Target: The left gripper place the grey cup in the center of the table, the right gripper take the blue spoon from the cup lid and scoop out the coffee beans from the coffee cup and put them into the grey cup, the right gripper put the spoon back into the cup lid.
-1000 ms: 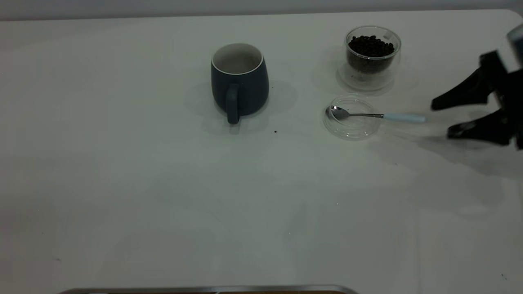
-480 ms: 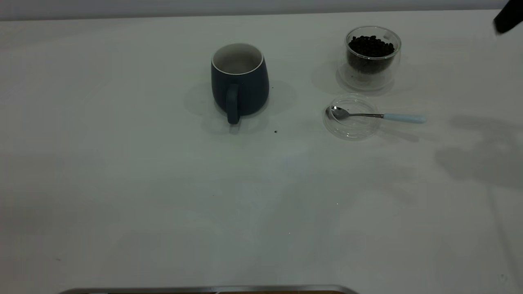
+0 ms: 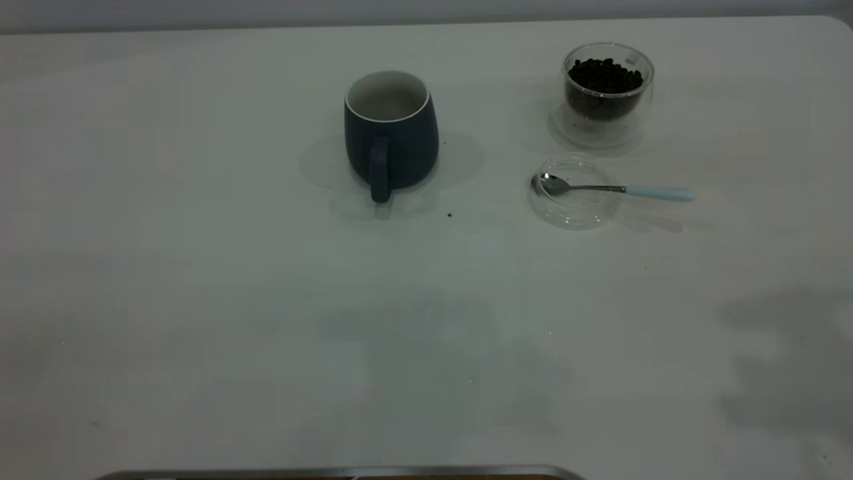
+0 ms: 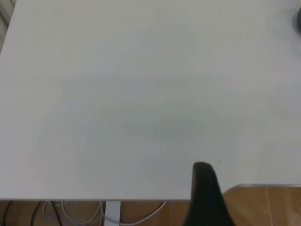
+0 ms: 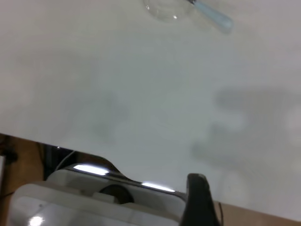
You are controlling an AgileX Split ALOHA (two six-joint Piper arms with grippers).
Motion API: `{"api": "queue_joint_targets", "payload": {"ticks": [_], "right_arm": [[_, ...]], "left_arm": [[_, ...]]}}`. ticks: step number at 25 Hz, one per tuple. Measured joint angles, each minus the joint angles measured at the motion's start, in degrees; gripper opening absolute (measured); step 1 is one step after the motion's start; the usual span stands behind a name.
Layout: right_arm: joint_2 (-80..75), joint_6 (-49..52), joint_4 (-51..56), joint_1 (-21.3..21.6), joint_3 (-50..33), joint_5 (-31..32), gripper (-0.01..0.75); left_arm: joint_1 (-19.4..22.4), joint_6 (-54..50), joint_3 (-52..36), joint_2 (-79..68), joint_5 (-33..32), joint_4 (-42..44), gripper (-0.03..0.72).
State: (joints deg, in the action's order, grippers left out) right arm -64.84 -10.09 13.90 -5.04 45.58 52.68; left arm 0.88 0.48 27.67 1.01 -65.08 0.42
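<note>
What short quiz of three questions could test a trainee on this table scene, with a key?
1. True or false: the blue spoon has its bowl inside the cup lid.
2. Which holds the coffee beans? A) grey cup B) coffee cup C) cup lid
3. Fill in: in the exterior view, the grey cup's handle points toward the ____ edge of the picture.

Key: 1 true; 2 B; 3 bottom. Neither arm shows in the exterior view; each wrist view shows only one dark fingertip over the table.
</note>
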Motion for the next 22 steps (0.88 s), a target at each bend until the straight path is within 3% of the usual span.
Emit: {"api": "queue_joint_targets", "payload": {"ticks": [15, 22], "right_arm": [[35.75, 0.26, -6.96, -0.06, -15.80, 2.44, 0.586], [52.42, 0.26, -8.61, -0.06, -17.45, 3.22, 0.565]], "left_arm": [[0.00, -0.18, 0.00, 0.00, 0.00, 0.00, 0.567], [0.00, -0.18, 0.00, 0.00, 0.00, 0.00, 0.567]]}}
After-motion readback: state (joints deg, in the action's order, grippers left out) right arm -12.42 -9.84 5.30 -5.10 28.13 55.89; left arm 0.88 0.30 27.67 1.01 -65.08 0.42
